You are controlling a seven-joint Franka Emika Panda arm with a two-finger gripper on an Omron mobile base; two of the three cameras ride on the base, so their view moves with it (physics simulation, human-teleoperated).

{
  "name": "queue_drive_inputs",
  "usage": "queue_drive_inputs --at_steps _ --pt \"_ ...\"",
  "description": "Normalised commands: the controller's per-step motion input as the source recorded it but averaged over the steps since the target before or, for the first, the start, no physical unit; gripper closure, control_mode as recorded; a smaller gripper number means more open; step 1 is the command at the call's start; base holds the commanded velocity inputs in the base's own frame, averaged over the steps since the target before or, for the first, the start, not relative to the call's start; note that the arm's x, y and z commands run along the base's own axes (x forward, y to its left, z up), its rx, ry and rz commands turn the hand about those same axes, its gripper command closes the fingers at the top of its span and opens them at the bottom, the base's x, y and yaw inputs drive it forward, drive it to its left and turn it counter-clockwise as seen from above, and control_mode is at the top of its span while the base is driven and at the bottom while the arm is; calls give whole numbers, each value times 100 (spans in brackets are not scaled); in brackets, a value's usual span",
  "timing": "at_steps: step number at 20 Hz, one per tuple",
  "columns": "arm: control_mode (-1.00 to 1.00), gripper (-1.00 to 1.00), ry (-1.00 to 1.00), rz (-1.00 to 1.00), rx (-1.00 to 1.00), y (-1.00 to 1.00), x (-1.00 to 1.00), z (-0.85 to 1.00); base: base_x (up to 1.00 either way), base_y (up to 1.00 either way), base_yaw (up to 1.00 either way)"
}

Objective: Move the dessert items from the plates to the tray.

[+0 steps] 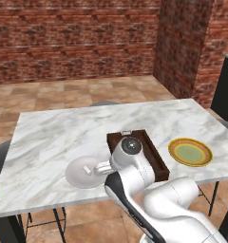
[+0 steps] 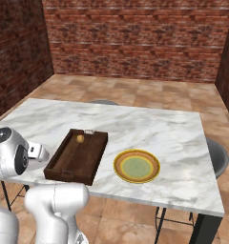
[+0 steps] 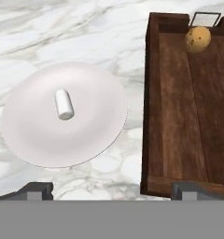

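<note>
I reckon I'm about halfway through. The orange-brown ball (image 3: 198, 39) already lies inside the wooden tray (image 3: 179, 116), up at its far end near the small metal handle (image 3: 205, 18), so that piece looks done. The yellow-rimmed plate (image 2: 136, 166), to the right of the tray on the marble table (image 1: 63, 133), has nothing on it that I can make out. What is left is the white cylinder (image 3: 64, 103), which lies on its side near the middle of the plain white plate (image 3: 65, 114), just left of the tray on the near side of the table. My fingers (image 3: 116, 190) are spread wide with nothing between them, hovering above the gap between white plate and tray, one tip over the plate's near edge and the other over the tray's near wall. As I judge it, I must shift left over the cylinder, come down, take hold of it, and carry it across into the tray. It is small and round, so it may roll as I close on it.
</note>
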Motion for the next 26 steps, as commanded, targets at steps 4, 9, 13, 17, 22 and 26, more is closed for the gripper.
queue_drive_inputs --at_steps 4,9,13,17,22,26 --pt "-100 -100 0 2 0 38 0 -20 0 0 0" --pt "-100 -100 0 2 0 37 3 -18 0 0 0" --pt "-100 -100 1 0 0 31 18 -9 0 0 0" --pt "-100 -100 0 0 0 33 28 -12 0 0 0" --pt "-100 -100 2 0 0 33 28 -7 0 0 0" --pt "-100 -100 3 0 0 29 22 -3 0 0 0"
